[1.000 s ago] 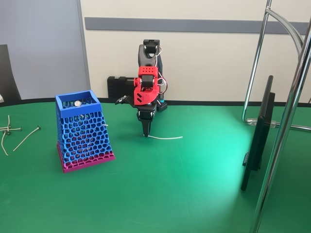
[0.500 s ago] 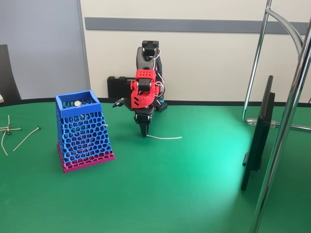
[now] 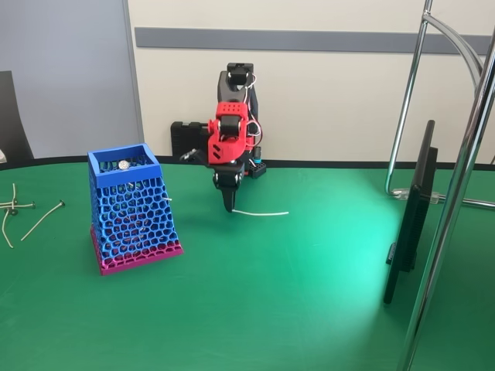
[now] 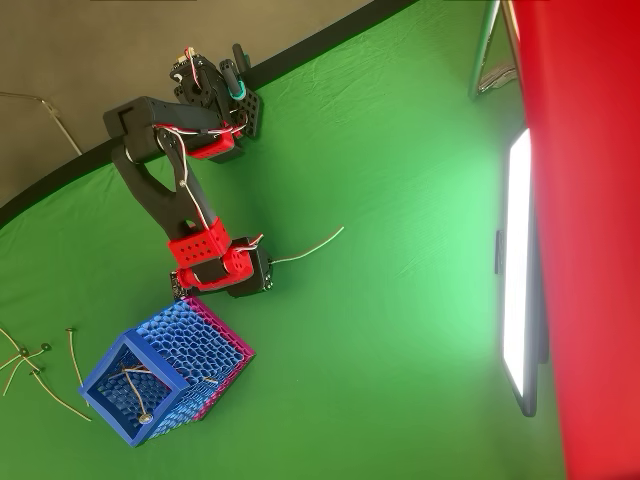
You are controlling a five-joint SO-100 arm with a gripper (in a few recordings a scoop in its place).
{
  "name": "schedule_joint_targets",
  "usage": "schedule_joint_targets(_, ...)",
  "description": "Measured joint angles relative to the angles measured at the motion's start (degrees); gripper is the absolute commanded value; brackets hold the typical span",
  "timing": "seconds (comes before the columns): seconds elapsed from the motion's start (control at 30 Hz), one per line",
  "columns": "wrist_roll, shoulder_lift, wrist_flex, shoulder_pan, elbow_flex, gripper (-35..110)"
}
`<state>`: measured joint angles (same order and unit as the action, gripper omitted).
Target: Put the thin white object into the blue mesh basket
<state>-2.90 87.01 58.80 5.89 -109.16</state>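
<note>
Honeycomb-mesh walls taper up the blue mesh basket (image 3: 131, 207) from a magenta base to a solid square rim. Behind it to the right, the gripper (image 3: 228, 207) pinches one end of the thin white object (image 3: 263, 212), held just above the green table (image 3: 294, 294), lying level and pointing right. Grey bent sticks (image 3: 23, 212) lie far left

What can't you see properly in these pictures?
- Tool tips, fixed view: too small and dark to tell how they meet the thin white object.
- Tool's grip, wrist view: hidden under the arm.
- Blue mesh basket contents: mostly blurred behind mesh in the fixed view.
- Bent sticks, fixed view: cut off by the left edge.
</note>
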Motion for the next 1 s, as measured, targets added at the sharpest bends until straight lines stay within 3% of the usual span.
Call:
schedule_joint_targets(0.17,2.99,9.05,-6.77,2.72,-0.44,1)
schedule_joint_targets(0.53,15.38,18.02,-38.58,8.61,-1.41,1)
schedule_joint_targets(0.77,23.64,20.30,-50.36,10.55,-0.26,1)
schedule_joint_targets(1.0,38.23,23.20,-66.36,14.59,-0.97,1)
